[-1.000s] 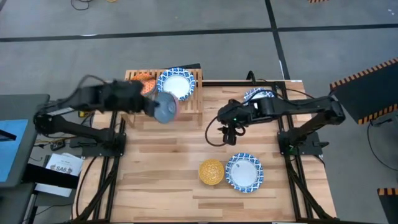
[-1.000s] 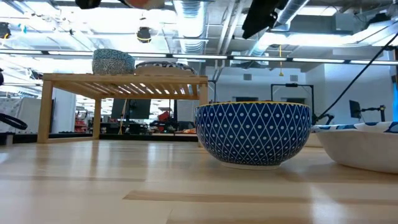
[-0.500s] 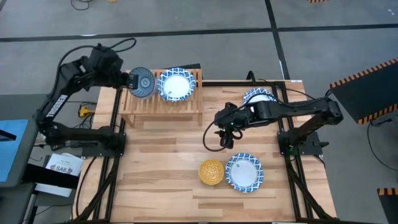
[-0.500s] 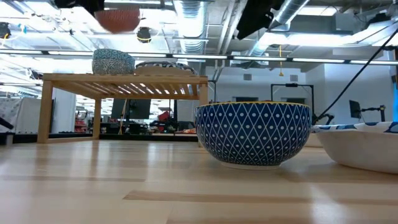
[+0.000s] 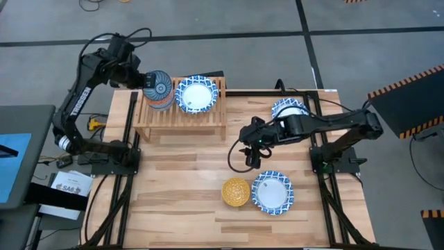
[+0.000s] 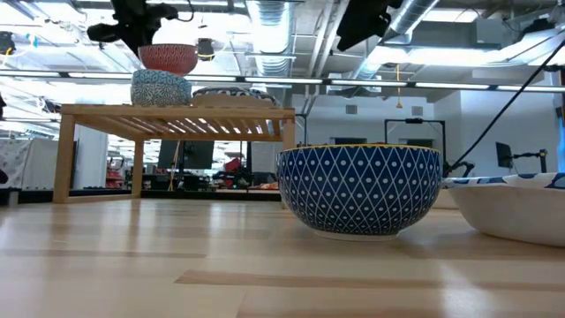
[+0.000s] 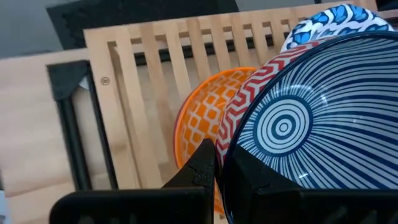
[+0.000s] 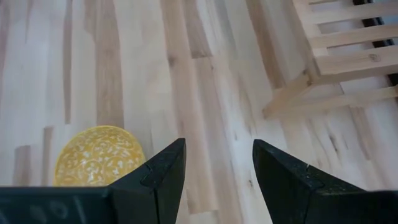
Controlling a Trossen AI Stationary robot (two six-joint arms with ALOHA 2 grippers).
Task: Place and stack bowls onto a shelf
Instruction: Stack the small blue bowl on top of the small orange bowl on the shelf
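Note:
My left gripper point(image 5: 143, 82) is shut on a small bowl point(image 5: 159, 89) with a red zigzag outside and a dark blue striped inside. It hangs over the left end of the light-wood shelf point(image 5: 208, 119), right above the orange bowl point(image 7: 200, 117) that rests on the slats. In the low view the red bowl point(image 6: 168, 57) sits just over that lower bowl point(image 6: 161, 89); I cannot tell whether they touch. A wide blue-and-white bowl point(image 5: 196, 94) stands on the shelf beside them. My right gripper point(image 5: 251, 157) is open over the table's middle, holding nothing. My left gripper pinches the bowl's rim point(image 7: 222, 163), one finger point(image 7: 198, 168) outside the wall and the other finger point(image 7: 255, 180) inside. The fingers come from the table's left side. The bowl is off the slats, mouth up, over the orange bowl.
A yellow bowl point(image 5: 236, 192) and a wide blue-and-white bowl point(image 5: 272, 192) stand side by side near the table's near edge. Another wide patterned bowl point(image 5: 288, 108) sits under the right arm by the far right corner. Bare wood lies left of the yellow bowl.
My left gripper has carried the red-and-blue bowl from over the table by the shelf's near edge toward the far left, up over the shelf, then lowered it onto the spot above the orange bowl, levelling it mouth up. My right gripper has drifted slightly toward the near edge.

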